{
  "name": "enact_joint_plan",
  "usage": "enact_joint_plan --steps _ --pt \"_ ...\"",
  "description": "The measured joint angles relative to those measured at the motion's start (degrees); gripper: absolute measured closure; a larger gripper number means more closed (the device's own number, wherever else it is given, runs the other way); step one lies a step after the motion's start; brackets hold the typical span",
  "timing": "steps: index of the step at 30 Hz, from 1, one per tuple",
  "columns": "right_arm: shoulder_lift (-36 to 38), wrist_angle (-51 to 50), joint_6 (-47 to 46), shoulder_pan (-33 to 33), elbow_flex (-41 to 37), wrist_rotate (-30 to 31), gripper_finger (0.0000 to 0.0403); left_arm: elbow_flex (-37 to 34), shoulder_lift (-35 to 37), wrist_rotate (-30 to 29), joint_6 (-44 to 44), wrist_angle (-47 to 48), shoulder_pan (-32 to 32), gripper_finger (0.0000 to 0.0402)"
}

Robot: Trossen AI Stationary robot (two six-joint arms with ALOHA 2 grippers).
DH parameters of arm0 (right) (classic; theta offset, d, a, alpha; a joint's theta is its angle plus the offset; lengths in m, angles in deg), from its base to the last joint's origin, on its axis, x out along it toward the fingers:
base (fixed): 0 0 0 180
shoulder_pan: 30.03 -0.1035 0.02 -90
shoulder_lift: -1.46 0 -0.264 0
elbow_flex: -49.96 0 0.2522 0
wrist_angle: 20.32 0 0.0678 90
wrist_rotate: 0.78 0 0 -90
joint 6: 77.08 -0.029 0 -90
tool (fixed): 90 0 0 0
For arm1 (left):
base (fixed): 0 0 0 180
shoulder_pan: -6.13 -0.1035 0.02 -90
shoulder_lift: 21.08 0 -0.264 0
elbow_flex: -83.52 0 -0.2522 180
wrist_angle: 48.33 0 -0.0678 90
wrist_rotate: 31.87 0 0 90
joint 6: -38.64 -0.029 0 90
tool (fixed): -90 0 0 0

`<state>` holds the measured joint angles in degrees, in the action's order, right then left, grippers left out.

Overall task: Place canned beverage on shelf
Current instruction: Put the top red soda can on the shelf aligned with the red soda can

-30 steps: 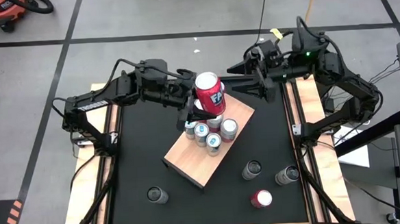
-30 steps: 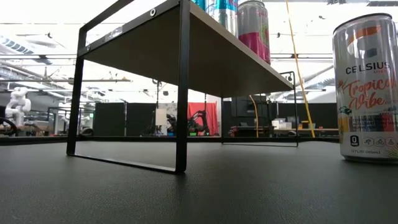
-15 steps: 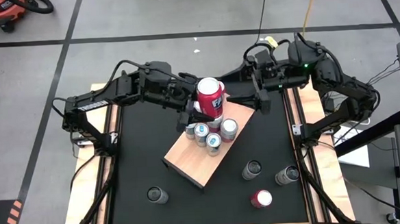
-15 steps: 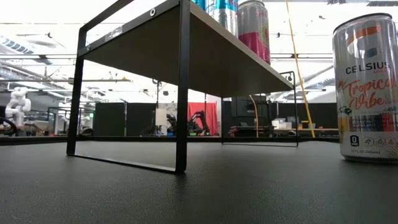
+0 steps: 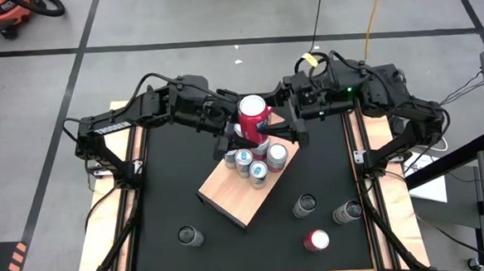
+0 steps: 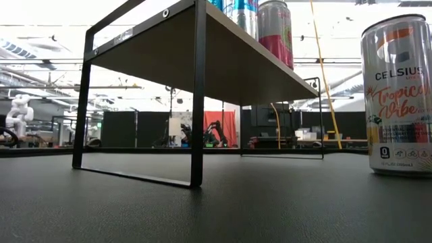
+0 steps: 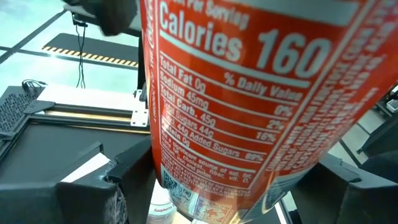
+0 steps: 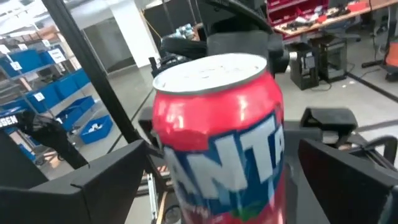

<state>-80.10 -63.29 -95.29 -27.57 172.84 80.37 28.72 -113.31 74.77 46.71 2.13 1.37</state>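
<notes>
High view shows the left pincer (image 5: 240, 135) holding a red Fanta can (image 5: 254, 118) upright above the far end of the wooden shelf (image 5: 233, 194), near the 12 o'clock side of the black tabletop (image 5: 170, 181). The right pincer (image 5: 285, 127) stands wide open around the same can from the 3 o'clock side, and I judge it comes to take the can over or to steady it. At least five small cans (image 5: 250, 162) already stand in a tight group on the shelf just below, so the free place is narrow. More cans (image 5: 329, 218) wait on the tabletop toward 5 o'clock. In the low view a Celsius can (image 6: 397, 98) stands beside the shelf.
</notes>
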Motion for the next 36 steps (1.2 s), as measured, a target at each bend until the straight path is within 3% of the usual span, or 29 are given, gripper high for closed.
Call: enact_joint_plan --steps 24,36 --pt "-2.8 5.5 2.9 0.0 0.0 -1.6 0.0013 -0.2 0.0 0.0 0.5 0.9 0.0 0.0118" --pt "-2.8 4.6 3.1 0.1 0.0 -1.6 0.012 -0.2 0.0 0.0 1.0 2.6 0.0 0.0111"
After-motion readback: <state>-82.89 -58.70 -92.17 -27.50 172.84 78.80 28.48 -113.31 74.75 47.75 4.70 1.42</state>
